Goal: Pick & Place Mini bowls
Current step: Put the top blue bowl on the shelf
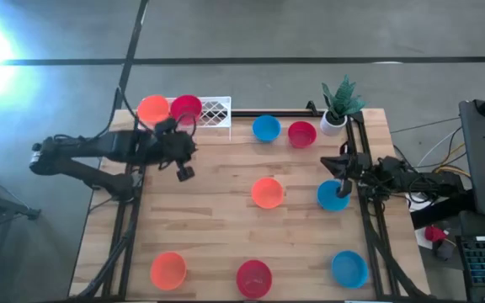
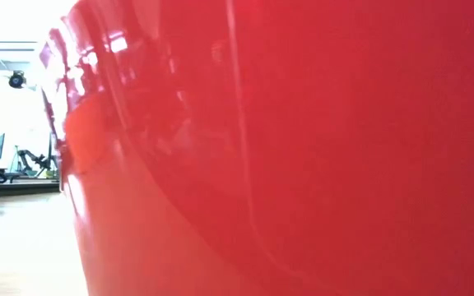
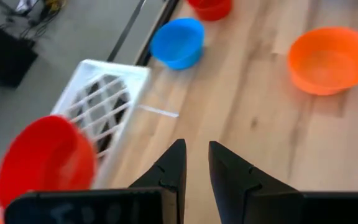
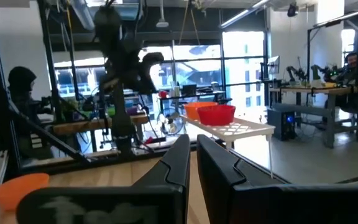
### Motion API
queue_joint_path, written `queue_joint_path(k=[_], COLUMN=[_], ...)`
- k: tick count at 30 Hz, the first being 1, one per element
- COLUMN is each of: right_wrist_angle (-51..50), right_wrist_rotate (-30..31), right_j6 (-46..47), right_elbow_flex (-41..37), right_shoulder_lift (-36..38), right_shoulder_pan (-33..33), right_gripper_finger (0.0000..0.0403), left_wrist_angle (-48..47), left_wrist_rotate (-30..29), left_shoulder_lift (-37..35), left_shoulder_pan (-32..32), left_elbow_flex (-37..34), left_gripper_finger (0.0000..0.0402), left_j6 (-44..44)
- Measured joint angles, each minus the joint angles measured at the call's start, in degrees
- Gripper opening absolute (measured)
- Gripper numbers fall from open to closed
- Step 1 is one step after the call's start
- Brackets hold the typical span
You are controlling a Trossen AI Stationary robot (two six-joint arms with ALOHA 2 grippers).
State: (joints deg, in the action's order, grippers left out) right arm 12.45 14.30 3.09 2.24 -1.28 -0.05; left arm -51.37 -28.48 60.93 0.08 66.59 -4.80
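Several mini bowls stand on the wooden table: blue (image 1: 265,128), red (image 1: 301,133), orange (image 1: 267,192), blue (image 1: 333,195), orange (image 1: 168,269), red (image 1: 253,278), blue (image 1: 349,268). An orange bowl (image 1: 152,109) and a red bowl (image 1: 185,107) sit on the white wire rack (image 1: 214,111). My left gripper (image 1: 184,171) hangs over bare wood just near of the rack. Its fingers (image 3: 197,149) are almost together and hold nothing. My right gripper (image 1: 338,181) is shut (image 4: 193,142), points level toward the table's left, and is above the blue bowl by the right edge. My right gripper overlaps the far rim of the blue bowl (image 1: 335,187) in the high view, and its own body hides that spot. I cannot tell whether it touches the bowl. My left gripper touches nothing.
A small white pot with a green plant (image 1: 337,105) stands at the far right corner. The near red bowl's wall (image 2: 303,148) fills the low view. Black frame rails run along both table sides. People sit at desks in the room beyond (image 4: 20,87).
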Motion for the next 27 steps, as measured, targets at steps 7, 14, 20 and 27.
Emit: queue_joint_path(k=[7,14,20,27], right_wrist_angle=[-2.27,-11.4,-13.9,-13.99], right_wrist_rotate=[1.03,8.53,11.16,12.85], right_j6=[-0.02,6.05,6.19,6.44], right_elbow_flex=[6.47,15.34,23.3,32.17], right_shoulder_lift=[-6.42,-19.69,-32.78,-48.03], right_shoulder_pan=[0.0,0.0,0.0,-2.66], right_gripper_finger=[0.0028,0.0028,0.0028,0.0028], left_wrist_angle=[12.27,19.94,21.85,21.81], left_wrist_rotate=[-0.03,-0.17,-4.35,-7.46], left_shoulder_lift=[-2.62,-3.87,-4.24,-4.42], left_shoulder_pan=[-4.95,-6.31,-6.3,-6.3], left_elbow_flex=[-10.19,-15.85,-17.92,-19.31], left_gripper_finger=[0.0064,0.0064,0.0064,0.0064], left_j6=[-2.69,-2.74,-2.1,-1.09])
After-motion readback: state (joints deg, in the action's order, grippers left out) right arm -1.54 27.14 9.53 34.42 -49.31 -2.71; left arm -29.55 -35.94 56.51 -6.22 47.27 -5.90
